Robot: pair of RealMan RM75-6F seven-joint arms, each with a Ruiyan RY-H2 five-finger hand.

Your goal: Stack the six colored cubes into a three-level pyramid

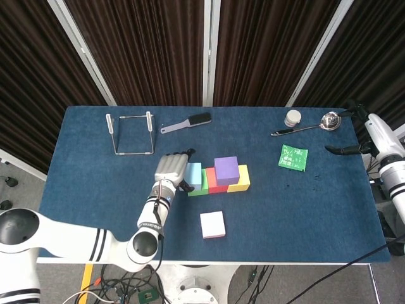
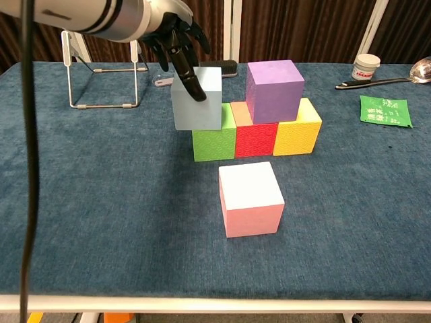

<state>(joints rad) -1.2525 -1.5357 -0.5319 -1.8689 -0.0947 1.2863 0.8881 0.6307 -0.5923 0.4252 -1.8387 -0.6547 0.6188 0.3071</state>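
Pink cube [image 2: 250, 198] sits nearest the robot, alone on the blue tabletop [image 2: 101, 202], w/ open cloth between it and the row behind; it's the only cube not yet in the stack. Next back: green cube [image 2: 214, 140], red cube [image 2: 256, 138] and yellow cube [image 2: 297, 133] touching side by side as the base. On top, purple cube [image 2: 273, 81] sits roughly over the red/yellow seam; light blue cube [image 2: 197, 98] rests on the green one but hangs off its left edge, i.e. shifted left of the green/red seam, w/ a gap between it and purple. Left hand [image 2: 176, 42] is just to the left of the light blue cube, a dark finger lying down over its front top edge; can't tell if that's a real pinch or only touch, since the far-side fingers are hidden behind the cube in chest view and the hand's back covers them in head view [image 1: 172, 170]. The relation that counts: blue needs to go right, toward purple, away from the hand's side, so 2nd level closes up. Left hand is far nearer the pink cube too. Right hand [image 1: 347, 149] is way off at the tabletop's right edge, small and partly cut off; it seems to hold nothing, fingers not readable. Further back, brush [image 1: 186, 123], wire rack [image 1: 131, 133], spoon [image 1: 308, 125] are well apart from the stack.
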